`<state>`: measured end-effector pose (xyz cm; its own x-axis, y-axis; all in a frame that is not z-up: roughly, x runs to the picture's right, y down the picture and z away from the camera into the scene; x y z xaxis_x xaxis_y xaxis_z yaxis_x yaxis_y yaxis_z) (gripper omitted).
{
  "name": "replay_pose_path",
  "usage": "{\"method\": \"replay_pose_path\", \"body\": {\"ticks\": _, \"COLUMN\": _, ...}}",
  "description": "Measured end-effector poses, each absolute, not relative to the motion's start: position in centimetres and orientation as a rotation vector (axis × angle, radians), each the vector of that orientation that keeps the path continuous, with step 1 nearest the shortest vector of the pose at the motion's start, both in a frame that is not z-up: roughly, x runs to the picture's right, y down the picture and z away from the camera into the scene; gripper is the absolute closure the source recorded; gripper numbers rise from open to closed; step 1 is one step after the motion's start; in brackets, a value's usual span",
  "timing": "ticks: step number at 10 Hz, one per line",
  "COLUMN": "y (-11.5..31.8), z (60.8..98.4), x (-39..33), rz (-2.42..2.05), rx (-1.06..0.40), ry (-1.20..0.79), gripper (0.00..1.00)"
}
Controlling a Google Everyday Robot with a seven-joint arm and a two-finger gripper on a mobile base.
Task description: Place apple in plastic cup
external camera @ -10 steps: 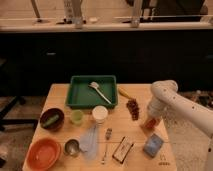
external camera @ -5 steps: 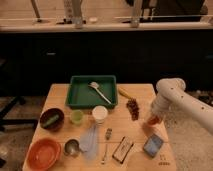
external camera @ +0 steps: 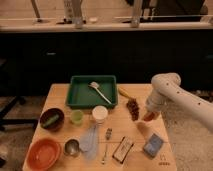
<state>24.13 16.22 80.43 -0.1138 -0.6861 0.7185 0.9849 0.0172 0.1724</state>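
The apple is a small orange-red fruit at the tip of my gripper, which is shut on it just above the right part of the wooden table. My white arm comes in from the right. The plastic cup is short and light green. It stands upright on the left half of the table, beside the white cup and far to the left of the gripper.
A green tray holding a spoon is at the back. Dark grapes lie just left of the gripper, a banana behind them. A dark bowl, orange bowl, metal cup, cutlery, a packet and a blue object fill the front.
The gripper has risen a little with the apple. Nothing else on the table has moved.
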Motion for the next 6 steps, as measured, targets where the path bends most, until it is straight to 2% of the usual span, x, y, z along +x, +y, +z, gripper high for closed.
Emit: {"method": "replay_pose_path", "body": {"ticks": 6, "y": 14.6, "z": 78.4, "x": 16.8, "rz": -1.671, "rx": -0.496, "ry": -0.791, "gripper": 1.00}}
